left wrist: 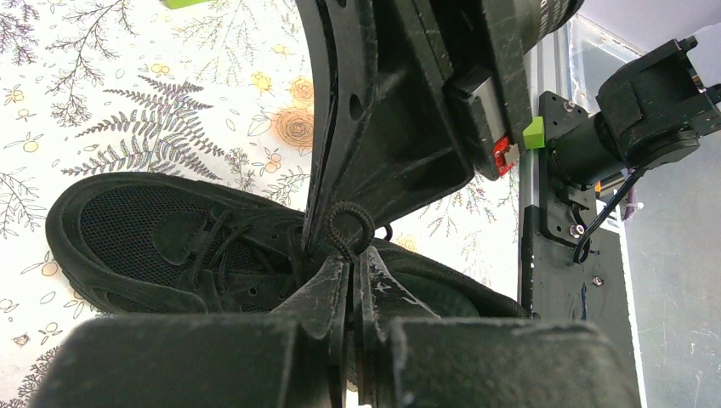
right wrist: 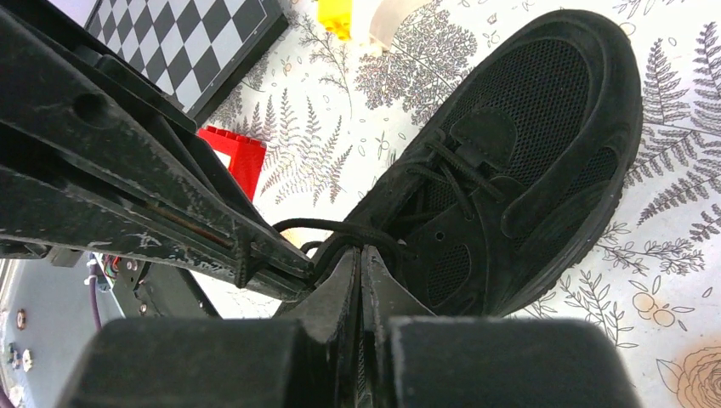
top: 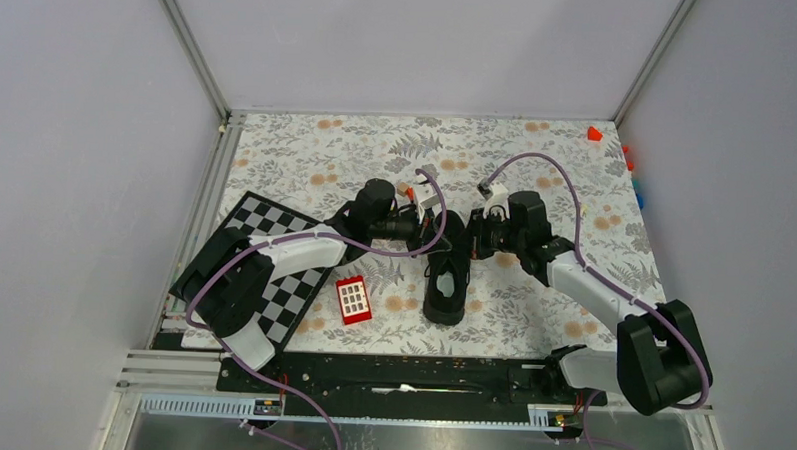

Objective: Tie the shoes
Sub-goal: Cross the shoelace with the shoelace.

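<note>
1. Far left: chessboard (top: 268,220) lies on the floral table (top: 537,160). The left arm (top: 294,249) crosses over it.
2. Red block (top: 353,299) with a white grid face lies between the board and the shoe, near the shoe but not touching it.
3. Yellow block (right wrist: 336,17) and green block (left wrist: 189,2) show only at the top edges of the wrist views, away from the shoe.
4. Sneaker (top: 445,297) is at table centre between the two arms, sole down. Its pale insole faces up at the near end and the toe points to the far side.
5. Left gripper (left wrist: 351,259) comes in from the left over the lacing, fingers pressed together. A lace loop (left wrist: 349,223) sticks up right at the tips and looks pinched there.
6. Right gripper (right wrist: 359,252) comes in from the right, fingers also pressed together. A taut lace strand (right wrist: 327,228) runs into its tips from the left gripper's side, so it is clamped on that.
7. The two sets of fingertips sit almost touching above the tongue. Each gripper body blocks a large part of the other's wrist view.
8. Far right: a small red piece (top: 595,134) is in the far corner. Small coloured bits (top: 632,165) sit by the right wall, too small to identify.
</note>
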Motion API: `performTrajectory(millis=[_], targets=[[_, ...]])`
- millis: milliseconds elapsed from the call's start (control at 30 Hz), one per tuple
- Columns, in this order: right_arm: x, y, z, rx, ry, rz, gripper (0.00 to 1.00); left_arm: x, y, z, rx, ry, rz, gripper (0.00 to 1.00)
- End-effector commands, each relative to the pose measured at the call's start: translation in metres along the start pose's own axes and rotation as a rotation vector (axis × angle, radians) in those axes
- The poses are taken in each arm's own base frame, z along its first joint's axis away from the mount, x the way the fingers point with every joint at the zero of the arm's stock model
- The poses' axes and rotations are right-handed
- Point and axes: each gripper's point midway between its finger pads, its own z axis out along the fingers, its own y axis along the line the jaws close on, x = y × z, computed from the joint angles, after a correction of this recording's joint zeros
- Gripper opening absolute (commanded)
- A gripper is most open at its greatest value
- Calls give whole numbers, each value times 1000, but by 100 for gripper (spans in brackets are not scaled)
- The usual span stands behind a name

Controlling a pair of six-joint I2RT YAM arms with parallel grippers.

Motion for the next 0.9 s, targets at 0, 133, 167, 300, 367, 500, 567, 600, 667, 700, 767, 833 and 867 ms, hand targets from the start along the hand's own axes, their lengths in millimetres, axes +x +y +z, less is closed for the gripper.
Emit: performTrajectory(millis=[0, 133, 167, 300, 367, 500, 567, 600, 667, 700, 767, 833, 867], targets=[[-2, 2, 6, -6, -23, 15, 0, -19, -4, 2, 33, -36, 46, 0], [-1, 3, 11, -22, -14, 42, 0, -19, -4, 3, 34, -36, 48, 0], [-1, 5, 12, -27, -13, 47, 0, -19, -3, 3, 33, -36, 47, 0], [-1, 6, 12, -29, -15, 50, 0, -17, -4, 3, 35, -33, 44, 0], [0, 6, 11, -28, -11, 46, 0, -17, -3, 3, 33, -35, 45, 0], [2, 9, 6, -37, -3, 35, 0, -17, -3, 3, 33, -36, 44, 0], [3, 13, 4, -55, 5, 27, 0, -16, -4, 3, 35, -35, 44, 0], [4, 17, 3, -75, 13, 26, 0, -16, -4, 3, 35, -36, 44, 0], [7, 20, 3, -90, 31, 25, 0, -16, -4, 2, 36, -37, 45, 0], [8, 21, 3, -99, 39, 25, 0, -17, -4, 2, 35, -38, 47, 0], [9, 22, 2, -106, 50, 26, 0, -15, -5, 1, 36, -37, 50, 0], [10, 22, 2, -107, 59, 27, 0, -14, -5, 1, 33, -35, 52, 0], [11, 22, 2, -105, 66, 27, 0, -12, -5, 0, 32, -34, 55, 0]])
